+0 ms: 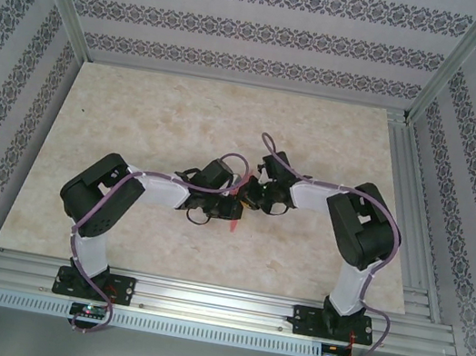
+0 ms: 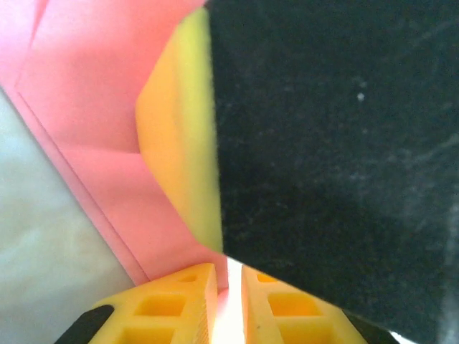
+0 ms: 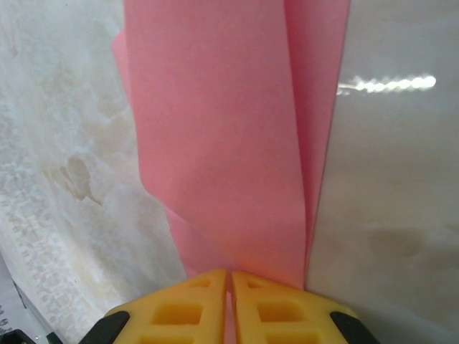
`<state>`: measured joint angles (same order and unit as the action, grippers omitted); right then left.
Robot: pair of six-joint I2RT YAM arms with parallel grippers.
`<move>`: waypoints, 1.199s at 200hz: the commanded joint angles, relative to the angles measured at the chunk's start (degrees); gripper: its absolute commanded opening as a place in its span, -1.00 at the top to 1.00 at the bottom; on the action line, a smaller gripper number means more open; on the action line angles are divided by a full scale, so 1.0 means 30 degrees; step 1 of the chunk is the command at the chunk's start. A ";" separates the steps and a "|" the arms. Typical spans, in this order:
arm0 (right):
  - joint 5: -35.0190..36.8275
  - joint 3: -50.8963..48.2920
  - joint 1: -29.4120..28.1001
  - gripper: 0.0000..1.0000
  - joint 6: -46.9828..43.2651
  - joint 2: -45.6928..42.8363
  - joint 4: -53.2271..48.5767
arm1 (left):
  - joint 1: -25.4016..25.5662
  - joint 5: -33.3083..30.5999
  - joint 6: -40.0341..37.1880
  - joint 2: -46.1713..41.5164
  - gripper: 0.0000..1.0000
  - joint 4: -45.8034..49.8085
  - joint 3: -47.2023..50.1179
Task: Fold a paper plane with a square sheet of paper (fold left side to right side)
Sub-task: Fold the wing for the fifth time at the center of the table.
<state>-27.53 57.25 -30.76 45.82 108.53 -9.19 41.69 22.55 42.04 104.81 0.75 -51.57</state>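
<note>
The right gripper [image 3: 229, 283] is seen at the bottom edge, and its two yellow fingers [image 3: 179, 308] are pressed together on the lower edge of the paper plane [image 3: 229, 143]. The pinkish-red paper is folded in layers, with a long crease on its right side. The pale marbled table [image 3: 64, 165] is seen on both sides.

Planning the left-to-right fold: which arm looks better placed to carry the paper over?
Probably the left gripper: it pinches the paper's edge. The right gripper, also clamped on the paper, could anchor it.
</note>
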 commanded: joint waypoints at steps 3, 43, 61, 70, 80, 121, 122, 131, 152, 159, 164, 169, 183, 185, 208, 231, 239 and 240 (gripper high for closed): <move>0.3075 0.0988 0.0508 0.75 -0.1418 0.0885 -0.0974 | 0.0018 -0.0917 -0.0245 0.0771 0.60 0.1272 0.0856; 0.3380 0.2061 0.0892 0.74 -0.2232 0.1365 -0.1792 | 0.0026 -0.0879 -0.0186 0.0994 0.61 0.1114 0.0994; 0.3435 0.2348 0.1102 0.74 -0.2351 0.1597 -0.1867 | 0.0018 -0.0878 -0.0207 0.1036 0.61 0.1102 0.1031; 0.3411 0.2489 0.1185 0.73 -0.2397 0.1696 -0.1911 | 0.0015 -0.0889 -0.0193 0.1021 0.61 0.1125 0.1042; 0.3430 0.2623 0.1289 0.73 -0.2494 0.1804 -0.1944 | 0.0019 -0.0888 -0.0229 0.1029 0.61 0.1124 0.1054; 0.3150 0.3314 0.1711 0.73 -0.2604 0.2127 -0.1860 | 0.0020 -0.0874 -0.0203 0.1066 0.62 0.1086 0.1098; 0.3131 0.3335 0.1720 0.73 -0.2611 0.2135 -0.1859 | 0.0020 -0.0884 -0.0209 0.1067 0.62 0.1091 0.1102; 0.3068 0.3508 0.1809 0.73 -0.2618 0.2223 -0.1910 | 0.0016 -0.0890 -0.0201 0.1067 0.61 0.1094 0.1103; 0.3041 0.3786 0.1991 0.74 -0.2559 0.2341 -0.1909 | 0.0022 -0.0863 -0.0166 0.1121 0.61 0.1046 0.1103; 0.3026 0.3916 0.2040 0.74 -0.2586 0.2392 -0.1941 | 0.0019 -0.0864 -0.0158 0.1108 0.61 0.1035 0.1135; 0.3059 0.4032 0.2080 0.74 -0.2611 0.2460 -0.1986 | 0.0019 -0.0843 -0.0174 0.1124 0.61 0.1038 0.1112; 0.3096 0.4173 0.2095 0.74 -0.2660 0.2543 -0.2111 | 0.0019 -0.0858 -0.0171 0.1103 0.61 0.1038 0.1127; 0.3383 0.4587 0.2165 0.74 -0.2835 0.2824 -0.2509 | 0.0019 -0.0842 -0.0163 0.1107 0.61 0.1037 0.1103; 0.3436 0.4646 0.2182 0.74 -0.2870 0.2863 -0.2578 | 0.0019 -0.0852 -0.0158 0.1114 0.62 0.1038 0.1106; 0.3648 0.5153 0.2457 0.74 -0.3054 0.3219 -0.2854 | 0.0019 -0.0864 -0.0176 0.1093 0.61 0.1038 0.1161; 0.3551 0.5543 0.2721 0.74 -0.3158 0.3351 -0.2954 | 0.0017 -0.0871 -0.0181 0.1072 0.62 0.0982 0.1194; 0.3523 0.5715 0.2781 0.74 -0.3225 0.3442 -0.3012 | 0.0019 -0.0841 -0.0143 0.1093 0.62 0.0980 0.1194; 0.3522 0.5722 0.2768 0.74 -0.3229 0.3452 -0.3006 | 0.0019 -0.0853 -0.0150 0.1095 0.62 0.0979 0.1194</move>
<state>-26.96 71.92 -26.30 38.26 116.25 -22.35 41.58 18.50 42.04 105.58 -4.47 -50.98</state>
